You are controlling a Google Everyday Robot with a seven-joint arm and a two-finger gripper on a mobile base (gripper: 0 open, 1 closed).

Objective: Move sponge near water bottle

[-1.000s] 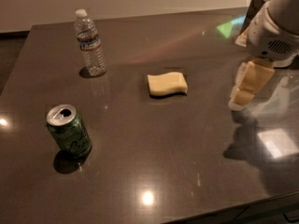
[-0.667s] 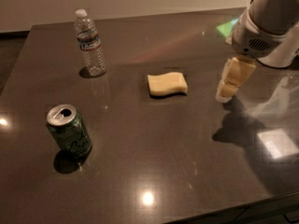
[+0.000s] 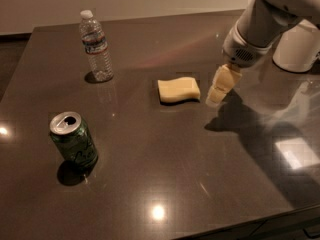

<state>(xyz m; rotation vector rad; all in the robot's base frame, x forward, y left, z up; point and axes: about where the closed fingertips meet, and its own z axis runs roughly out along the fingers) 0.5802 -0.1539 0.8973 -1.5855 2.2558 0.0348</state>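
Note:
The pale yellow sponge (image 3: pixel 178 89) lies flat near the middle of the dark table. The clear water bottle (image 3: pixel 95 46) with a white cap stands upright at the back left, well apart from the sponge. My gripper (image 3: pixel 218 95) hangs from the white arm at the upper right, its pale yellow fingertips pointing down just right of the sponge, a small gap away and well above the tabletop. It holds nothing.
A green drink can (image 3: pixel 74 140) stands upright at the front left. The dark glossy table (image 3: pixel 165 184) has its front edge at the lower right. A white rounded object (image 3: pixel 299 46) sits at the far right behind the arm.
The gripper has moved left and down across the table, from the right side to just beside the sponge's right end. The sponge, bottle and can have not moved.

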